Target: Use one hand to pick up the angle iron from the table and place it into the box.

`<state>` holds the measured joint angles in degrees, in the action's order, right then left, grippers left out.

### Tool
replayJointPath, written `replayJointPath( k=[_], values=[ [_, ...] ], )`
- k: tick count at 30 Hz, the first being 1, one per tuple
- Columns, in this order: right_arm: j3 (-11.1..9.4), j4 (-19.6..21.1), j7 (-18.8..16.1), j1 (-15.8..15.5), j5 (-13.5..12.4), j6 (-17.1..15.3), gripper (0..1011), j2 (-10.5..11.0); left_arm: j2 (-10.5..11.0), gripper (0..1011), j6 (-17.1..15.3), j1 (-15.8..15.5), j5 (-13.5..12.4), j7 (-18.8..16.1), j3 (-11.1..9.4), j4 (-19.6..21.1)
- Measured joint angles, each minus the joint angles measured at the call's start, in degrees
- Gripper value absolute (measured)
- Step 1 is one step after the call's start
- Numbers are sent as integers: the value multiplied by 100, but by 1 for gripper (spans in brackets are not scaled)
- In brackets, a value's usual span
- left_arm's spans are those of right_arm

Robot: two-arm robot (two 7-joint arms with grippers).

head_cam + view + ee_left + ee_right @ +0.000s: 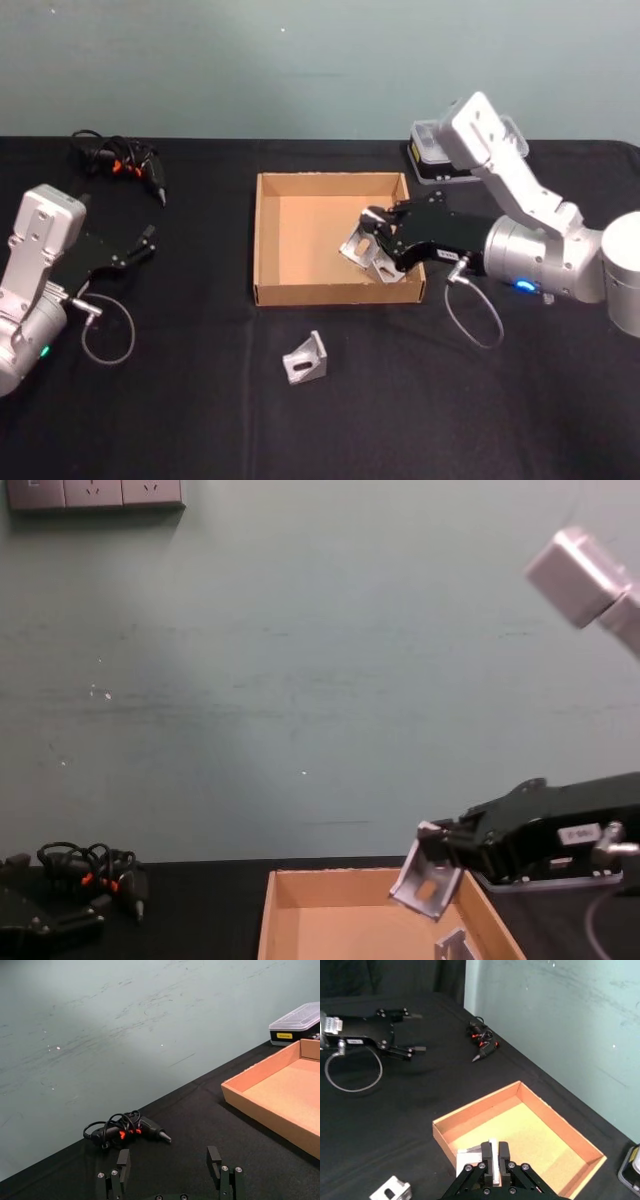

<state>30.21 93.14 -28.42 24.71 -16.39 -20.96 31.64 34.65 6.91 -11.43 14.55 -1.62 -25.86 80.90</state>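
Observation:
My right gripper (372, 238) hovers over the right half of the tan cardboard box (330, 294), shut on a grey angle iron (355, 246) that hangs tilted above the box floor (425, 885). In the right wrist view the fingers (503, 1152) clamp the pale metal piece (493, 1159). A second grey angle iron (386, 267) seems to rest inside the box just beneath it (452, 945). Another angle iron (305, 358) lies on the black table (200, 420) in front of the box (390, 1191). My left gripper (143, 245) rests open at the far left (168, 1160).
A clear-lidded plastic case (430, 156) stands behind the box's right corner (297, 1022). A black tool with orange marks and a coiled cable (120, 160) lies at the back left (125, 1130). A grey cable loops from each wrist onto the table.

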Motion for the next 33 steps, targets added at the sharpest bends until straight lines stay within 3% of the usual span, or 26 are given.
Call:
replayJointPath(
  k=[14, 33],
  values=[
    [305, -1281, -256, 588, 234, 199, 81, -549, -1, 1000, 0, 0, 0, 0, 0, 0],
    [507, -2251, -455, 975, 448, 395, 81, -984, 0, 1000, 0, 0, 0, 0, 0, 0]
  ],
)
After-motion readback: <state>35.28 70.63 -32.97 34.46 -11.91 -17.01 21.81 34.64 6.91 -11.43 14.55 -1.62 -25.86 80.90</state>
